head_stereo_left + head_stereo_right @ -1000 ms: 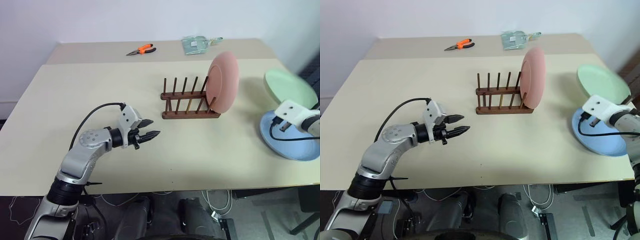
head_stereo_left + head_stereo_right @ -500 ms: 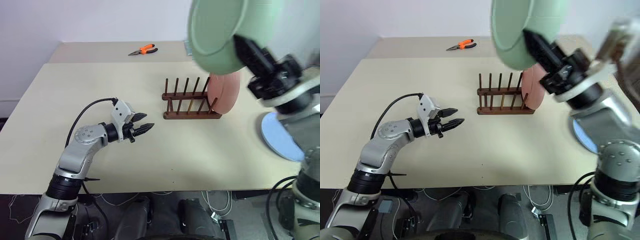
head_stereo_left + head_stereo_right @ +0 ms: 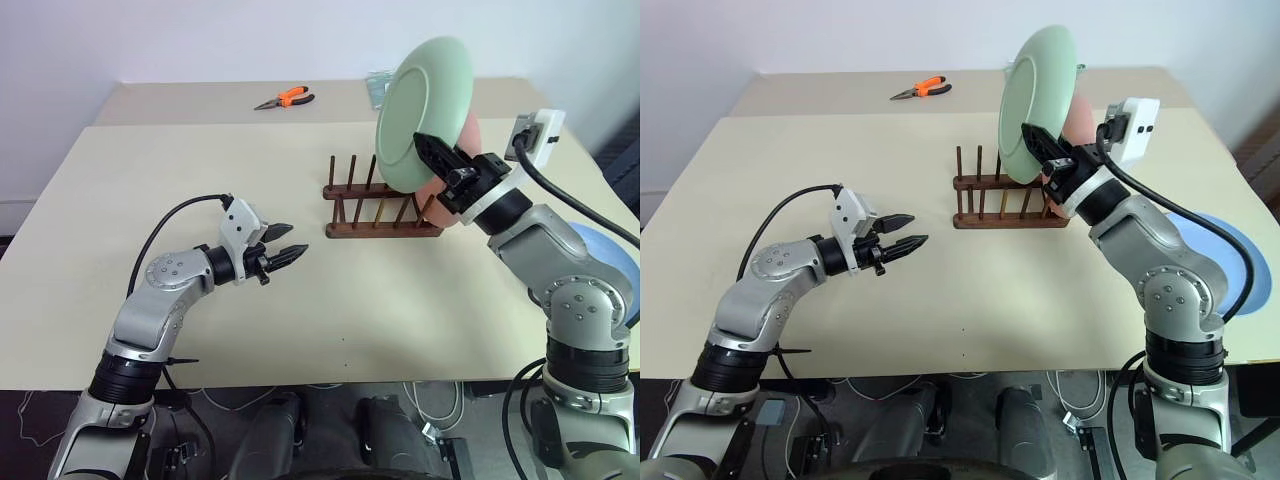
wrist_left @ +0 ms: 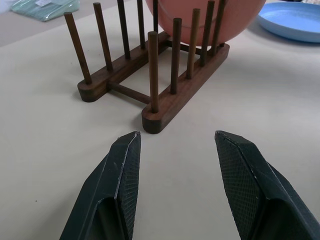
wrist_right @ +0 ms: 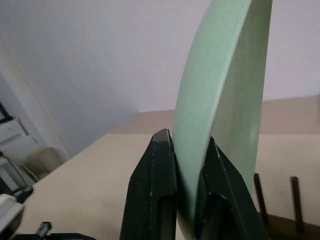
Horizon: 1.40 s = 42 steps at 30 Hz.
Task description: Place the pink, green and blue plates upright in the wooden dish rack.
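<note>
Beige table (image 3: 400,310): small dark wooden peg rack (image 3: 380,215) at centre. Round pale green plate (image 3: 420,110), on edge above rack, pinched in right gripper (image 3: 1040,145). Salmon pink plate (image 3: 462,150) slotted at three o'clock; green to be lowered alongside, vertical. Left gripper (image 3: 285,243), nine o'clock, jaws apart, empty.

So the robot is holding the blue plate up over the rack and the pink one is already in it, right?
Not quite. The plate held up over the wooden rack is the green plate, pinched by the right tool, as the right wrist view shows. The blue plate lies flat on the table. The pink plate does stand in the rack.
</note>
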Available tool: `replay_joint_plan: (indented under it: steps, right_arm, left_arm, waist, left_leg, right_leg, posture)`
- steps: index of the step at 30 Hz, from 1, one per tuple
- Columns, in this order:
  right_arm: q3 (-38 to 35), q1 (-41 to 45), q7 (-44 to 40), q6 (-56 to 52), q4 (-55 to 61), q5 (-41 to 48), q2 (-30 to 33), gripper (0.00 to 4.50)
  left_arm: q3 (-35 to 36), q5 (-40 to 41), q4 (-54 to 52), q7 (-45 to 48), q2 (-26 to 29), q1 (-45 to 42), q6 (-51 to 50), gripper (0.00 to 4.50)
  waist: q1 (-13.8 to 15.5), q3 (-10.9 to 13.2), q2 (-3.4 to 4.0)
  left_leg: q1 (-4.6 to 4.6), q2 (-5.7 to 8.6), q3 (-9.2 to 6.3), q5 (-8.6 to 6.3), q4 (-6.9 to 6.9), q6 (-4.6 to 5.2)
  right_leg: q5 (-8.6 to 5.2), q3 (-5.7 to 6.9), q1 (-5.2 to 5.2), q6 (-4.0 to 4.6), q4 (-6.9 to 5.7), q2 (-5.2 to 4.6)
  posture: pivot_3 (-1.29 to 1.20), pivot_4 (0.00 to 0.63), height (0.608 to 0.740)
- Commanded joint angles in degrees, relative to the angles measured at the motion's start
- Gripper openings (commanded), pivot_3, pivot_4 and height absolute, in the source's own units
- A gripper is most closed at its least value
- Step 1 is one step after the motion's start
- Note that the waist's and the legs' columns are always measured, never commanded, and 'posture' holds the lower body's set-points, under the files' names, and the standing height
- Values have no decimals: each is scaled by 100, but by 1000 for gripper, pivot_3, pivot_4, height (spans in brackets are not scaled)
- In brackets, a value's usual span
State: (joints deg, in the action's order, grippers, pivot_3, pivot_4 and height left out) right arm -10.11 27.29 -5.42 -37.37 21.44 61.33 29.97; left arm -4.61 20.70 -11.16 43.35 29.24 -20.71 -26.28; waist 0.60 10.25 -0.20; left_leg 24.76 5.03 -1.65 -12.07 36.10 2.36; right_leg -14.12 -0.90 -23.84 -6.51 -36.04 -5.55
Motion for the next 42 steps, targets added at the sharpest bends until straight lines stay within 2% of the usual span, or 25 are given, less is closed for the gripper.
replay_joint_plan:
  steps: [1, 5, 9, 12, 16, 20, 23, 26, 29, 32, 35, 37, 39, 42]
  right_arm:
    - [54, 14, -159, -56, -60, -346, 12, 89]
    - [112, 104, -234, -36, -180, -749, -46, 1556]
    - [184, 243, -392, 113, -114, -1281, 52, 3600]
    - [253, 324, -755, 201, 12, -1737, 371, 3600]
    - [141, 264, -1533, 303, 308, -2182, 1178, 3600]
    - [-753, 130, -2036, 348, 217, -2160, 1896, 3600]
    - [-1620, -219, -2277, 242, -122, -2127, 2254, 4489]
    - [-2179, -1413, -2582, 312, -267, -2802, 2616, 4489]
    - [-2108, -2547, -2933, 351, 6, -3158, 2685, 4489]
    - [-1673, -3131, -2485, 246, -70, -3656, 2332, 4489]
    - [-1314, -3314, -1999, 172, -414, -4235, 2067, 4489]
    - [-1105, -3435, -1894, 112, -590, -4533, 2034, 3970]
    - [-1046, -3449, -1865, 51, -702, -4604, 1948, 3249]
    - [-968, -3320, -1748, -19, -1082, -4838, 1941, 1619]
  left_arm:
    - [181, 76, -207, -26, 29, -106, -25, 2411]
    - [179, 49, -230, -17, 47, -93, -33, 2411]
    - [189, 44, -248, -3, 43, -83, -59, 2411]
    - [187, 55, -272, 2, 39, -84, -86, 2411]
    - [180, 62, -287, 15, 40, -87, -109, 2411]
    - [167, 54, -298, 30, 47, -88, -130, 2411]
    - [162, 53, -274, 72, 56, -100, -140, 2411]
    - [97, 48, -188, 196, 63, -153, -113, 2411]
    - [33, 58, -63, 273, -19, -298, -120, 2411]
    - [-83, 99, -34, 401, -145, -489, -110, 2411]
    - [-147, 80, -15, 390, -274, -606, -117, 2411]
    - [-159, 62, -2, 384, -313, -614, -132, 2411]
    - [-164, 59, -6, 381, -329, -608, -138, 2411]
    - [-164, 66, -34, 378, -341, -580, -151, 2411]
  waist:
    - [-2, 0, 0]
    - [0, 0, 0]
    - [1, 0, 0]
    - [1, 0, 0]
    - [16, 0, 0]
    - [16, 0, 0]
    - [19, 0, -1]
    - [64, -6, -11]
    - [32, -7, -8]
    - [-19, -8, -5]
    - [-15, -9, -4]
    - [2, -10, -3]
    - [18, -10, -3]
    - [15, -10, -3]
  left_leg:
    - [0, 0, 0, 0, 0, 0]
    - [0, 0, 0, 0, 0, 0]
    - [0, 0, 1, 0, 0, 0]
    - [0, 0, 1, 0, 1, 0]
    - [5, 1, 2, 0, 2, 0]
    - [14, 1, 1, 0, 5, 0]
    - [18, 1, 1, 0, 6, 0]
    - [21, 0, -2, 0, 4, 0]
    - [25, 0, 0, -1, 6, 2]
    - [28, -1, 2, 0, 14, 2]
    - [27, -2, 3, 1, 19, 0]
    - [27, -2, 4, 1, 19, 0]
    - [29, 0, 5, 2, 17, -1]
    - [30, 0, 5, 3, 19, -2]
  right_leg:
    - [0, 0, -1, 0, 0, 0]
    - [0, 0, -2, -1, -1, 0]
    - [1, 0, -2, -2, -1, 0]
    - [2, 1, -2, -3, -1, 0]
    - [2, 3, -4, -4, 1, -1]
    - [1, 3, -8, -2, 2, -2]
    - [0, 3, -9, -1, 3, -2]
    - [-1, 8, -6, 0, 10, -3]
    - [-1, 6, -6, 0, 14, -3]
    - [0, 2, -15, 0, 1, -2]
    - [0, 3, -16, 0, -2, -1]
    - [-1, 2, -18, 1, -2, -1]
    - [0, 2, -22, 0, -2, -2]
    - [3, 3, -21, -5, -2, -1]
  posture:
    - [0, 150, 719]
    - [0, 150, 719]
    - [0, 150, 719]
    - [0, 150, 719]
    - [0, 150, 719]
    - [0, 150, 719]
    - [0, 150, 719]
    - [0, 150, 719]
    - [0, 150, 719]
    - [0, 150, 719]
    - [0, 150, 719]
    - [0, 150, 719]
    - [0, 150, 719]
    - [0, 150, 719]
